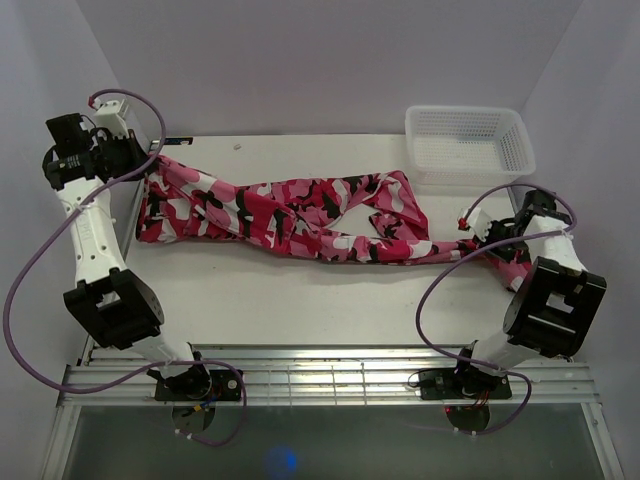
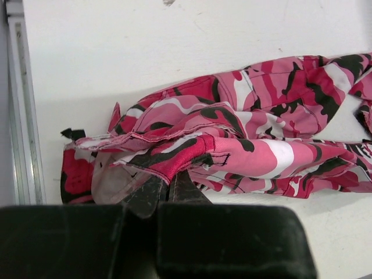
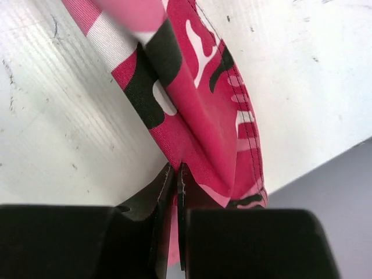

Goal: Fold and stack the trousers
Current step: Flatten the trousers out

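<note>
As pink camouflage trousers (image 1: 300, 215) lie stretched across the white table (image 1: 300, 300), the left gripper (image 2: 171, 183) and right gripper (image 3: 177, 171) each clamp one end.

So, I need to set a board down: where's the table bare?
Bare: the near strip between trousers and table edge; the far strip left of the basket. Crowded: the middle, left gripper and right gripper clamping the ends.

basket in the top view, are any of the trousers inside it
No, the basket holds nothing; the trousers lie stretched across the table beside it.
</note>
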### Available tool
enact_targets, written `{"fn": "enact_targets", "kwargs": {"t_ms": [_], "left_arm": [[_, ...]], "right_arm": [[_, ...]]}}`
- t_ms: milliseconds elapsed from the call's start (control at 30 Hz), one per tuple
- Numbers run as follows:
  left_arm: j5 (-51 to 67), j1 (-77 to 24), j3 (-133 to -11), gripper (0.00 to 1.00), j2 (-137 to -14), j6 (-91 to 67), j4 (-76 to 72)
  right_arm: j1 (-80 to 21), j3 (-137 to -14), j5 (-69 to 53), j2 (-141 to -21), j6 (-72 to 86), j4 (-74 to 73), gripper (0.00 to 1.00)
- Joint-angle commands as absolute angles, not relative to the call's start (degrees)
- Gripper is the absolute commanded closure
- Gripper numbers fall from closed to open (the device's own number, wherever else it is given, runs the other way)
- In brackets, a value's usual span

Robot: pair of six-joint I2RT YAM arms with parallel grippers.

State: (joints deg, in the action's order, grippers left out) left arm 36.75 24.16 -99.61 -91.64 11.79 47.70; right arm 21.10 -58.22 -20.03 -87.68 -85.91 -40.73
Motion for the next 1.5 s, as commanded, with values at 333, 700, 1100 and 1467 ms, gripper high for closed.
{"fn": "enact_targets", "kwargs": {"t_ms": [333,700,1100,1467], "left_arm": [[26.5,25.7,-105.9,1.00,-97.8,4.9,65.0],[37.3,25.9,-112.8,0.74,-114.3,4.7,67.4],[39.0,26.3,-106.7,0.40,-112.8,15.1,68.9],[29.1,27.1,-97.9,0.38,-109.0,18.3,62.1]], "right_arm": [[25.5,-68.5,-12.9,-94.1,-95.0,-58.5,0.92],[23.5,-75.2,-12.8,-104.1,-81.8,-51.7,0.51],[23.8,-65.5,-13.3,-92.8,-88.9,-54.1,0.10],[24.8,-61.4,-12.1,-90.4,-91.8,-52.5,0.10]]}}
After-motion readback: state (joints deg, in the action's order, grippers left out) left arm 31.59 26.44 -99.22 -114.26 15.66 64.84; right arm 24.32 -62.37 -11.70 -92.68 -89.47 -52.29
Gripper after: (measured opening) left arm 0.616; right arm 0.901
